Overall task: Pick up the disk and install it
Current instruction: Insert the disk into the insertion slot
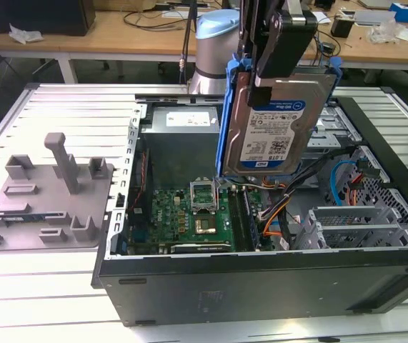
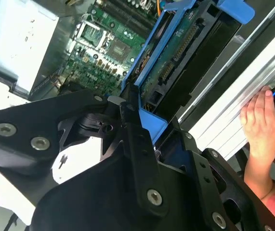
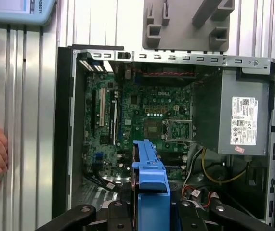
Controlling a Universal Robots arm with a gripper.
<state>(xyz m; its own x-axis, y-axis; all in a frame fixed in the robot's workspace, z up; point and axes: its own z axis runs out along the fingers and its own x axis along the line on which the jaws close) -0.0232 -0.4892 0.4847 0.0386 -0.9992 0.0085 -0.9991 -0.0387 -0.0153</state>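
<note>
- The gripper (image 1: 261, 86) is clamped on the top edge of the disk (image 1: 279, 128), with black fingers either side of the blue carrier frame.
- The disk hangs in the air over the open computer case (image 1: 261, 282). It is nearly on edge and a little tilted, its label facing the exterior view.
- Below it lies the green motherboard (image 1: 189, 211), and the grey power supply box (image 1: 182, 136) sits towards the exterior view's left. The disk touches neither.
- In the first wrist view the carrier is seen edge-on, hanging above the board.
- The pick-up looks done, so by my reading this is the carry-and-align stage and the install is not yet made.
- Seating it would call for squaring the carrier to its bay. The metal drive cage (image 1: 354, 225) at the exterior view's right looks the likely spot, with loose cables nearby to avoid.
- A person's hand (image 2: 262, 120) rests on the ribbed bench (image 1: 46, 300) beside the case, well clear of the disk.
</note>
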